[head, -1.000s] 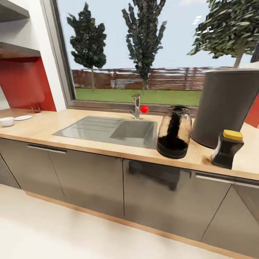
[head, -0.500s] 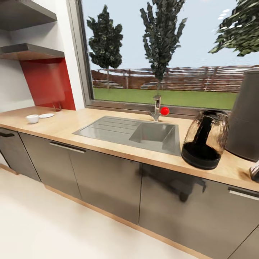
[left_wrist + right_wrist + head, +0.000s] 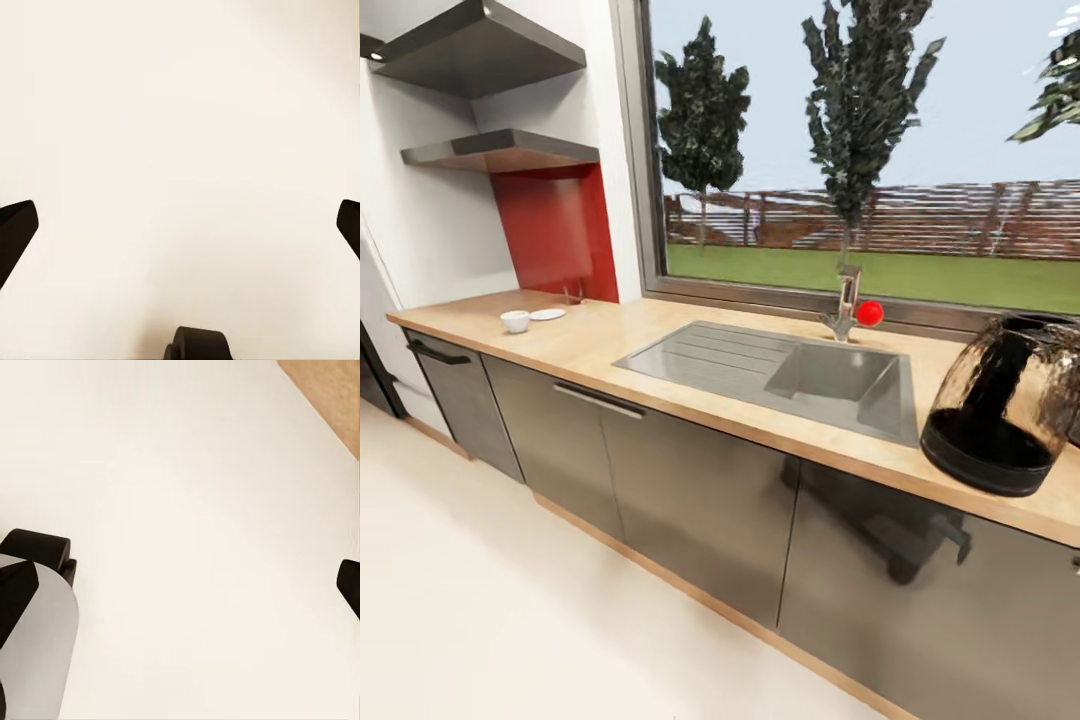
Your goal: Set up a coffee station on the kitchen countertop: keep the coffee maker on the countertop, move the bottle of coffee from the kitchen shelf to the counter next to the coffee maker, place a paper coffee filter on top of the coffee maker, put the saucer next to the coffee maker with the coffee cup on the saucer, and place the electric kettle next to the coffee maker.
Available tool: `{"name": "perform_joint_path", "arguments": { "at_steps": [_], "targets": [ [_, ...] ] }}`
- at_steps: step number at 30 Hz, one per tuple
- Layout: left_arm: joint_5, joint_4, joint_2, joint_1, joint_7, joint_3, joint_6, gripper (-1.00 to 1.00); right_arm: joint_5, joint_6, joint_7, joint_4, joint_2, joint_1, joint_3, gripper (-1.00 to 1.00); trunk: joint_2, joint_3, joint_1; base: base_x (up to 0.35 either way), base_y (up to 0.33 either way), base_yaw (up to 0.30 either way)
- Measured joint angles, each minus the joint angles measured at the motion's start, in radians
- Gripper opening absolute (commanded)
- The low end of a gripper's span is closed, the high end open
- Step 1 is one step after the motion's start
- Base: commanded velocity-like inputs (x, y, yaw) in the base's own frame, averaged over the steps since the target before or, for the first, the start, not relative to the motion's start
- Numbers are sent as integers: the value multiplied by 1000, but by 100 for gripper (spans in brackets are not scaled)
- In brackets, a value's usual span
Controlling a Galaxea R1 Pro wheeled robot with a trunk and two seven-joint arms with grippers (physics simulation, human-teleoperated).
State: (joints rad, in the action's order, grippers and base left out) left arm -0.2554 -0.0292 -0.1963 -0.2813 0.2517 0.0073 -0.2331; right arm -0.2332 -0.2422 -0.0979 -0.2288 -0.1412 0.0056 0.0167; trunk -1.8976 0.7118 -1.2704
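The dark glass electric kettle (image 3: pixel 1005 405) stands on the wooden countertop (image 3: pixel 610 335) at the right of the head view, beside the sink (image 3: pixel 830 375). Far along the counter to the left sit a small white coffee cup (image 3: pixel 515 321) and, just beside it, a white saucer (image 3: pixel 547 314). The cup is not on the saucer. My left gripper (image 3: pixel 180 232) hangs open over pale floor, its fingers spread wide. My right gripper (image 3: pixel 180 589) is open too, nothing between its fingers. The coffee maker and the bottle of coffee are out of view.
Two grey shelves (image 3: pixel 500 150) hang on the wall above the cup, over a red panel (image 3: pixel 555 230). A faucet (image 3: pixel 847 300) with a red knob (image 3: pixel 870 313) stands behind the sink. Grey cabinet doors (image 3: pixel 690 490) run under the counter. Pale floor (image 3: pixel 510 600) lies in front.
The camera has swung to the left, so everything slid right. The grey coffee maker and the yellow-capped bottle left the picture, and the shelves and cup came closer to the middle.
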Motion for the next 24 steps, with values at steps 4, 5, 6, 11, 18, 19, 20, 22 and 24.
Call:
{"name": "perform_joint_path", "arguments": {
  "at_steps": [4, 5, 6, 11, 18, 19, 20, 22, 24],
  "targets": [
    [0, 0, 0, 0, 0, 0, 0, 100, 0, 0, 0, 0, 0, 0, 0, 100, 0, 0, 0, 0, 0, 270],
    [0, 0, 0, 0, 0, 0, 0, 100, 0, 0, 0, 0, 0, 0, 0, 100, 0, 0, 0, 0, 0, 270],
    [0, 0, 0, 0, 0, 0, 0, 100, 0, 0, 0, 0, 0, 0, 0, 100, 0, 0, 0, 0, 0, 270],
    [0, 0, 0, 0, 0, 0, 0, 100, 0, 0, -1, 0, 0, 0, 0, 100, 0, 0, 0, 0, 0, 270],
    [0, 0, 0, 0, 0, 0, 0, 100, -1, 1, 1, 0, 0, 0, 0, 100, 0, 0, 0, 103, 66, 186],
    [0, 0, 0, 0, 0, 0, 0, 100, -1, 1, 1, 0, 0, 0, 0, 100, 0, 0, 0, 248, 161, 117],
    [0, 0, 0, 0, 0, 0, 0, 100, -1, 1, 1, 0, 0, 0, 0, 100, 0, 0, 0, 254, 165, 147],
    [0, 0, 0, 0, 0, 0, 0, 100, -1, 1, 1, 0, 0, 0, 0, 100, 0, 0, 0, 263, 177, 200],
    [0, 0, 0, 0, 0, 0, 0, 100, 0, 1, 1, 0, 0, 0, 0, 100, 0, 0, 1, 270, 188, 240]
  ]
}}
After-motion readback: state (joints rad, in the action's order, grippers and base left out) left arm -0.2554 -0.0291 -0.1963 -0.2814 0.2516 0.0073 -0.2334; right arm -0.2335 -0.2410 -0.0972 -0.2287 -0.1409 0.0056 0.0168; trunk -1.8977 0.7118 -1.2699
